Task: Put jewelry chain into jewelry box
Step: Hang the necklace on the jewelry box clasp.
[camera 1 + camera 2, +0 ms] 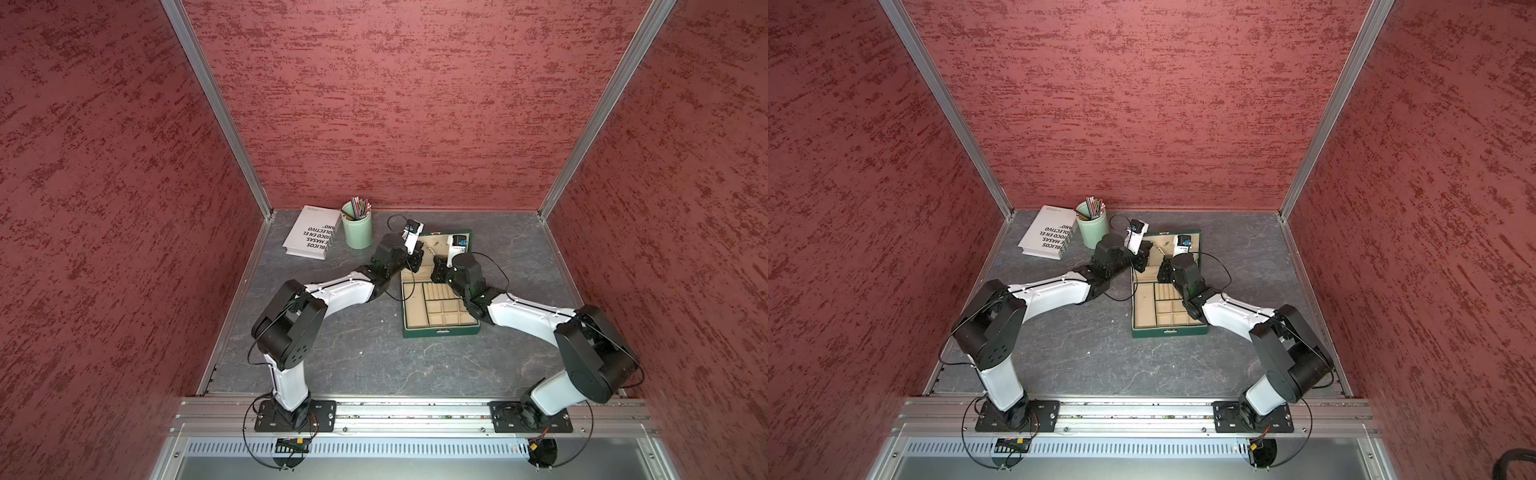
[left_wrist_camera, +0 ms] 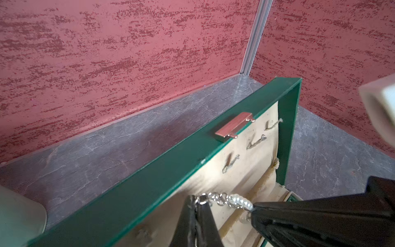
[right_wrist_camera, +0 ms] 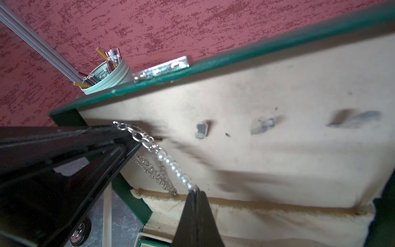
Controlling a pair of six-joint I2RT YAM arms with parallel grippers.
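The left gripper [image 2: 195, 202] and right gripper [image 3: 193, 191] both clench the thin silvery jewelry chain [image 3: 149, 143], strung between them. The dark green hinged jewelry box [image 2: 171, 158] stands open just behind.

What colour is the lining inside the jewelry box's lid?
The lining is beige with dark smudges, best seen in the right wrist view.

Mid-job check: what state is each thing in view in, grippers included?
left gripper: shut on the jewelry chain's link end.
right gripper: shut on its pearl end.
jewelry chain: stretched between both grippers, rest dangling.
jewelry box: open, lid upright.
clasp: undone.
pencil cup: upright, filled.
book: closed, flat.
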